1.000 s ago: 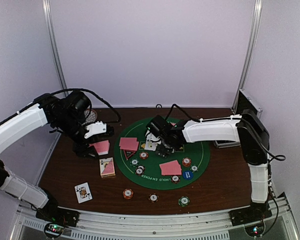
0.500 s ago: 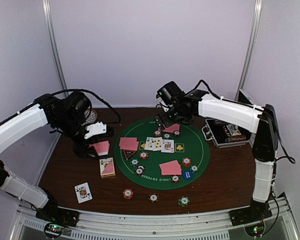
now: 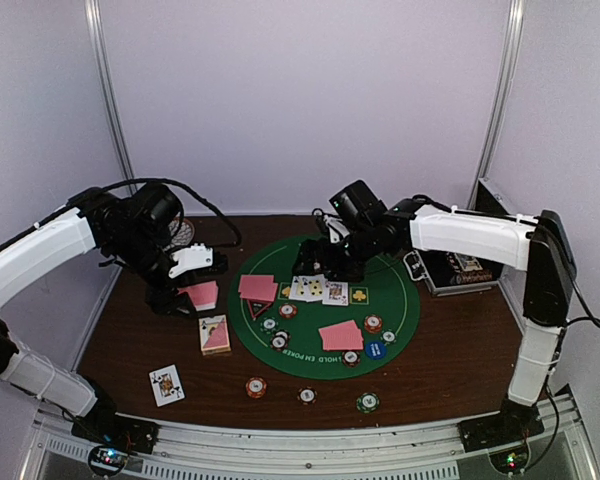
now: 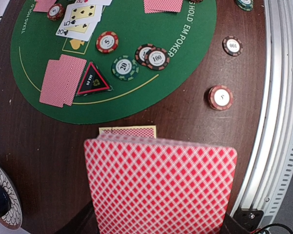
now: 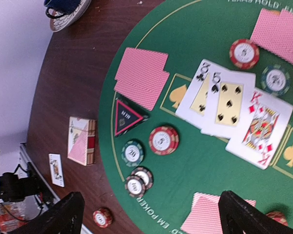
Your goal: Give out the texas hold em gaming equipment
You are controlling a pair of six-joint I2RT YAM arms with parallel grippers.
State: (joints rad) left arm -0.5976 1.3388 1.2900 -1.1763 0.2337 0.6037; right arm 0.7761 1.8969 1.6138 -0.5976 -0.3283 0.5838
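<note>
Red-backed cards (image 4: 161,187) clamped in left gripper (image 3: 183,294) | right gripper (image 5: 151,214) — fingers wide, holding nothing

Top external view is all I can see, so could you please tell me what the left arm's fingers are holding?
Observer: The left fingers grip a slightly fanned stack of cards, red diamond-patterned backs showing.
Operator: Thank you. Which cards lie face up on the mat?
Observer: A black three, a black five and the king of diamonds, overlapping.
Operator: And are the right fingers carrying anything?
Observer: No; the right fingers stand wide apart with nothing between them.
</note>
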